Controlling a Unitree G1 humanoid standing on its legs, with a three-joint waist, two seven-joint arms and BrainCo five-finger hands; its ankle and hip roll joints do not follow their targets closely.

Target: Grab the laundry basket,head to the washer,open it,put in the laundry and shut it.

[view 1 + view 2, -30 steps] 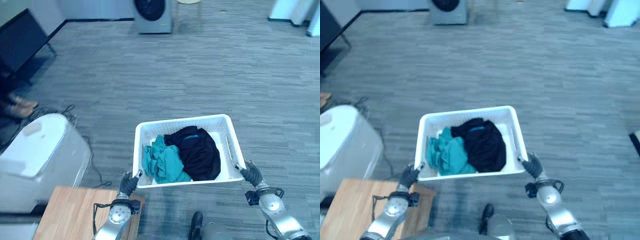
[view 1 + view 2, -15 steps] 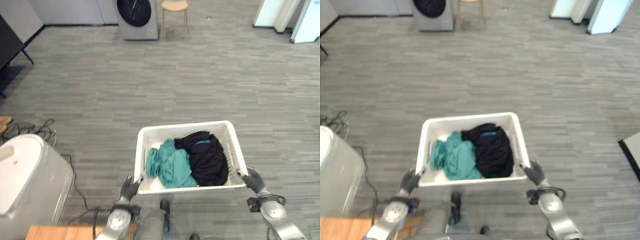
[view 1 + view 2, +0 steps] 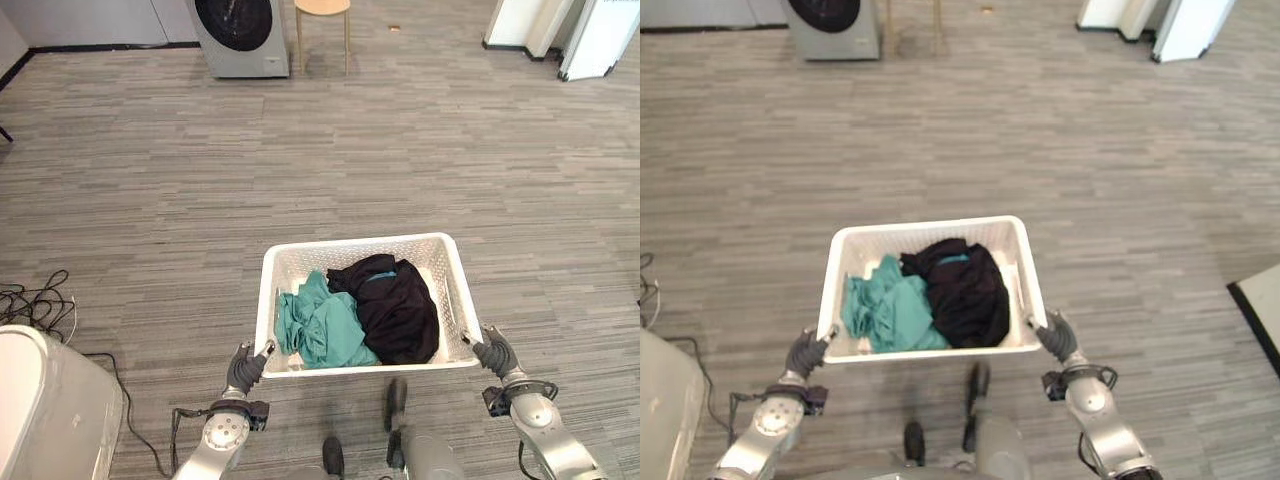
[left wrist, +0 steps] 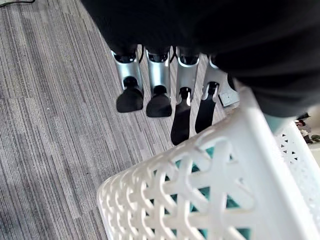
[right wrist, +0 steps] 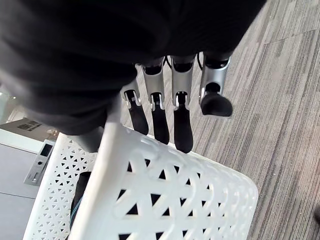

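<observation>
A white lattice laundry basket point(image 3: 352, 245) hangs in front of me above the floor. It holds a teal garment point(image 3: 320, 330) on its left and a black garment point(image 3: 395, 310) on its right. My left hand point(image 3: 243, 369) grips the near left corner, fingers point(image 4: 159, 85) under the rim point(image 4: 200, 190). At the near right corner my right hand point(image 3: 497, 354) does the same, its fingers point(image 5: 160, 120) against the basket wall point(image 5: 165, 200). The grey washer point(image 3: 240, 35) with its dark round door stands far ahead, to the left.
A wooden stool point(image 3: 322, 15) stands just right of the washer. White cabinets point(image 3: 590, 35) are at the far right. A white rounded appliance point(image 3: 50, 410) sits at my near left. Grey plank floor lies between me and the washer.
The whole view has swung: the wooden table at the lower left has gone and the washer and stool show more fully ahead. Both hands still hold the basket.
</observation>
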